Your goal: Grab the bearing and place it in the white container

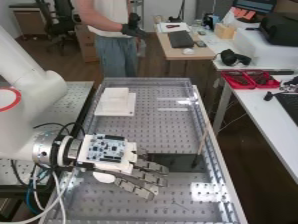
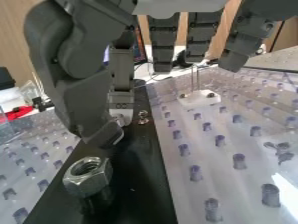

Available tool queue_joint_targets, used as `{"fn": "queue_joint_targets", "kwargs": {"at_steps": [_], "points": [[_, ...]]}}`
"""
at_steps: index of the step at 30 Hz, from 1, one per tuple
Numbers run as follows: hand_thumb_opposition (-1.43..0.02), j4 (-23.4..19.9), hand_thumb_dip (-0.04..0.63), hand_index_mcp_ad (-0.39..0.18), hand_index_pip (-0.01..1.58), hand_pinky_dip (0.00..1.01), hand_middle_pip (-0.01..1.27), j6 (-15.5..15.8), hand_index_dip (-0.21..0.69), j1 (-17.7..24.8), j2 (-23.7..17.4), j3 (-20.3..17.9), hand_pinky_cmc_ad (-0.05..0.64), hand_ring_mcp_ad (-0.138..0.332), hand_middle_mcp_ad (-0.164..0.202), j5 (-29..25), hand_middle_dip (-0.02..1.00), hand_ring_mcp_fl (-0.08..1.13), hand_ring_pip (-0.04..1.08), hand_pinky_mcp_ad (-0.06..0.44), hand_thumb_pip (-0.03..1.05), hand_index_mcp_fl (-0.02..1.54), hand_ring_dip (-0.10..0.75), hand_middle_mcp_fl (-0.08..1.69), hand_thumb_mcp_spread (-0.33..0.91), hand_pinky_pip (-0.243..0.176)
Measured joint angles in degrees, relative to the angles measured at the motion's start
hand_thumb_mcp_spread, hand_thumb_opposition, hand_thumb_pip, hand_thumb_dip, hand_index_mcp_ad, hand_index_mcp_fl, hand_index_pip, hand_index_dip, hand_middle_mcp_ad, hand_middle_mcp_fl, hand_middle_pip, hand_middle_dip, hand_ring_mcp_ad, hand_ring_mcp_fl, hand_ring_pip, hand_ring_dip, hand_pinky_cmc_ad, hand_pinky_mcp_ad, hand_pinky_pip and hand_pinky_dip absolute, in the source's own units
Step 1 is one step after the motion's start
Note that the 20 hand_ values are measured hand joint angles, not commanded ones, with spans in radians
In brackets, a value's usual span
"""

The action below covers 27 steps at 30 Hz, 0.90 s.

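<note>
The hand is seen above the left part of the black bar (image 1: 178, 161), with its fingers (image 1: 151, 167) spread wide and fairly straight; nothing is seen gripped. A hex nut (image 2: 88, 175) is seen on the bar, just beside a fingertip, hole upward. A small metal piece (image 2: 143, 117) is also seen on the bar, farther along it. Which of these two is meant as the bearing cannot be told. The white container (image 1: 114, 97) is placed beyond the bar, toward the left side of the bench (image 1: 153, 131), well apart from it. A thin stick (image 1: 203, 140) is seen slanted, its dark tip overlapping the bar's right part.
</note>
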<state>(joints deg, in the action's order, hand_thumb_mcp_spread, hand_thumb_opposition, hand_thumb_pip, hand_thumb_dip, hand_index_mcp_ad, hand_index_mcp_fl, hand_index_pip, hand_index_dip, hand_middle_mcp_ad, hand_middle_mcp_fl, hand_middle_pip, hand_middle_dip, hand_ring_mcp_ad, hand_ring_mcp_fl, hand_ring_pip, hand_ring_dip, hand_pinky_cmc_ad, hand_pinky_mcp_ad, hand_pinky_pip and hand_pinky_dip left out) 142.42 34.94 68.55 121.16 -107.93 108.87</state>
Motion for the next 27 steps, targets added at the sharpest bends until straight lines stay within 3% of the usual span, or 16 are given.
{"fn": "queue_joint_targets", "kwargs": {"at_steps": [5, 20, 25, 27], "points": [[-0.95, -0.4, 0.370, -0.168, 1.32, 0.18, 0.15, -0.2, 0.225, 0.0, -0.1, -0.1, 0.372, 0.133, 0.077, -0.2, 0.22, 0.02, 0.09, 0.264, 0.53, 0.33, 0.065, 0.08, 0.52, -0.075], [-0.96, -0.2, 0.368, -0.169, 1.32, 0.18, 0.15, -0.7, 0.225, 0.1, -0.1, 0.0, 0.372, 0.133, 0.075, -0.2, 0.22, 0.01, 0.09, 0.264, 0.53, 0.33, 0.073, 0.08, 0.53, -0.059], [-1.01, 0.0, 0.360, -0.171, 1.32, 0.18, 0.15, -0.7, 0.225, 0.1, -0.4, 0.4, 0.368, 0.133, 0.077, -0.1, 0.22, 0.01, 0.09, 0.264, 0.50, 0.41, 0.073, 0.08, 0.57, -0.059], [-1.02, 0.2, 0.363, -0.204, 1.32, 0.18, 0.15, -0.5, 0.225, 0.0, -0.7, 0.6, 0.368, 0.129, 0.075, -0.1, 0.22, 0.01, 0.09, 0.264, 0.50, 0.42, 0.073, 0.08, 0.60, -0.059]]}}
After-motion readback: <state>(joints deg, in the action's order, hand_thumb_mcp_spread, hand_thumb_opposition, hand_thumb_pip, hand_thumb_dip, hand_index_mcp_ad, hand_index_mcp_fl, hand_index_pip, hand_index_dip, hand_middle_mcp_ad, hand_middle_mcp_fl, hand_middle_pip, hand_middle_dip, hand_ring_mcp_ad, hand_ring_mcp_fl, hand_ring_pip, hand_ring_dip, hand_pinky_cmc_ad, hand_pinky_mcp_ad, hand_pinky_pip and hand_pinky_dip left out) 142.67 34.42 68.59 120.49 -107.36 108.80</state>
